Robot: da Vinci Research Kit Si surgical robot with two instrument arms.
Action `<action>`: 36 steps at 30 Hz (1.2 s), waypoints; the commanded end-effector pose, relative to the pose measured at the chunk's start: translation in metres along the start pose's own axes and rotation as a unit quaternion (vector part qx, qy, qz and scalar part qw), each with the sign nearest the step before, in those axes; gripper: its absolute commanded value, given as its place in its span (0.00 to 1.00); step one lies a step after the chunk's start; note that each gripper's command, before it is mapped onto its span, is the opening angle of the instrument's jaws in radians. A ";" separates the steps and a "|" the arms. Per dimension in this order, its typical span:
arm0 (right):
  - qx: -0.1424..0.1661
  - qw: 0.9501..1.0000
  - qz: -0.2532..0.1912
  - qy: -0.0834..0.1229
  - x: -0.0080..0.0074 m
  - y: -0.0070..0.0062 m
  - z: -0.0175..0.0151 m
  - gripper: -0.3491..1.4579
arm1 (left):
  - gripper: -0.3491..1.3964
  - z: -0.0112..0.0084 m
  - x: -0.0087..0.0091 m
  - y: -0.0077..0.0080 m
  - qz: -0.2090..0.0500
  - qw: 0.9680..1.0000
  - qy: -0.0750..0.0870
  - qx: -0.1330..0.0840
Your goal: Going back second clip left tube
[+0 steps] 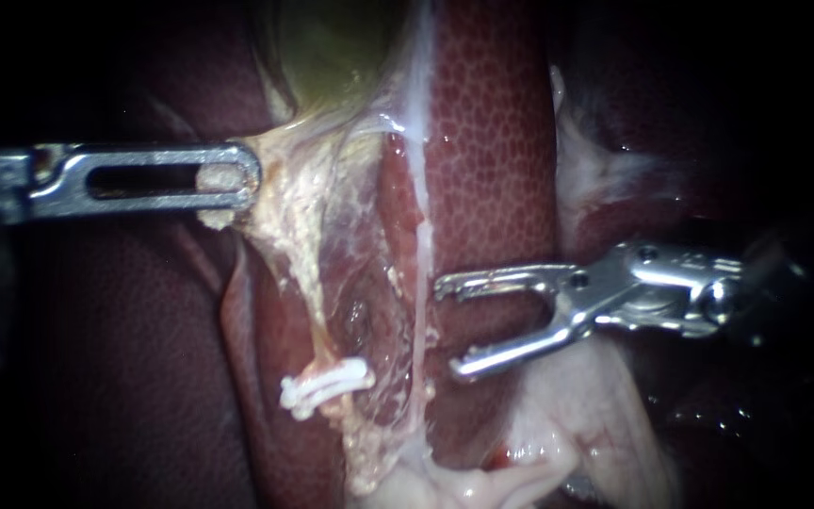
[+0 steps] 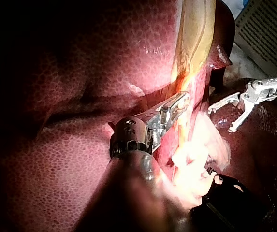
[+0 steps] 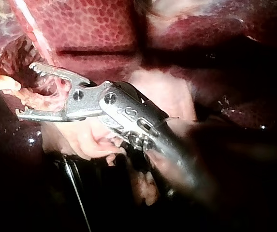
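The left tube (image 1: 305,283), pale and frayed, runs down from the gallbladder (image 1: 332,47) to a white clip (image 1: 325,385) that crosses its lower end. My left instrument (image 1: 228,179) comes in level, its slotted jaws shut on pale tissue at the gallbladder's neck and pulling it left; the left wrist view shows the same hold by my left instrument (image 2: 177,104). My right instrument (image 1: 451,328) stands with jaws wide open and empty, to the right of a thin white strand (image 1: 419,245) and apart from the clip. The right instrument's (image 3: 26,89) open jaws hold nothing in its wrist view.
Dark red liver (image 1: 492,141) lies behind and on both sides. Pale fatty tissue (image 1: 577,424) bulges under the right instrument's shaft. A thin clear membrane (image 1: 369,283) spans between the left tube and the white strand. The right instrument (image 2: 235,113) shows beyond the left one.
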 end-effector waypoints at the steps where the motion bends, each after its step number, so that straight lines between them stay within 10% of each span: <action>1: -0.003 1.000 -0.001 -0.002 0.0004 -0.0002 -0.0004 0.52 | 0.00 0.0001 0.0000 0.0001 0.000 1.000 0.000 0.000; 9: -0.009 1.000 -0.013 -0.011 0.0028 -0.0012 -0.0023 0.52 | 0.00 0.0004 0.0002 0.0001 0.000 1.000 -0.001 -0.001; 36: -0.010 1.000 -0.015 -0.010 0.0028 -0.0017 -0.0018 0.52 | 0.00 0.0081 0.0054 0.0041 0.010 0.999 0.029 -0.017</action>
